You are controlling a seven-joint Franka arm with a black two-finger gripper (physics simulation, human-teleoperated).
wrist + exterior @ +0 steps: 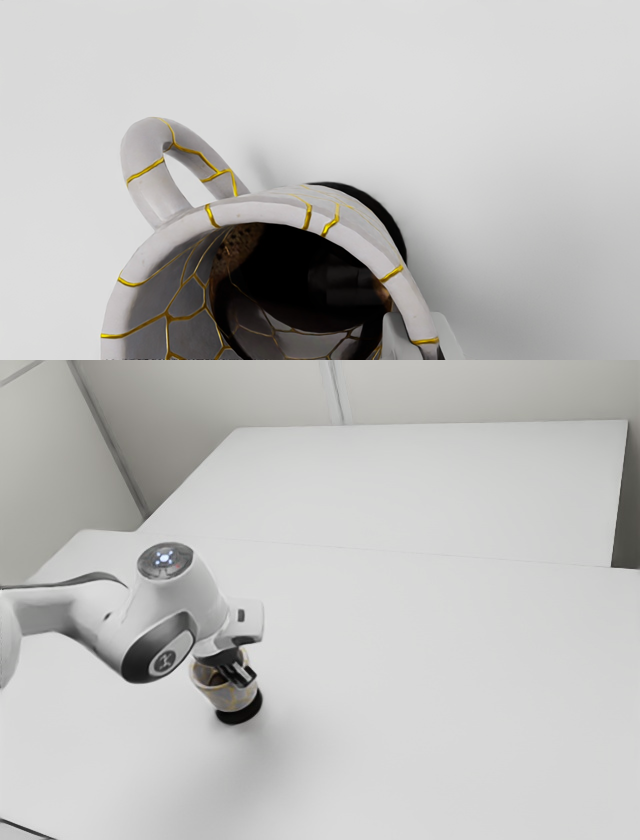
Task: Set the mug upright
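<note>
The white mug with gold lines and a black base has its mouth facing up and leans toward the exterior view's upper left; I cannot tell whether its base rests flat. At its rim is the gripper. In the wrist view the mug shows its open mouth, dark inside, and its handle stands out away from the fingers. The gripper pinches the mug's wall at the rim, one finger inside the mouth and the other outside. Part of the mug's mouth is hidden behind the gripper in the exterior view.
The white table extends around the mug, toward the exterior view's right. Behind it lies another white surface, with pale walls beyond. A dark thin line runs at the exterior view's lower left corner.
</note>
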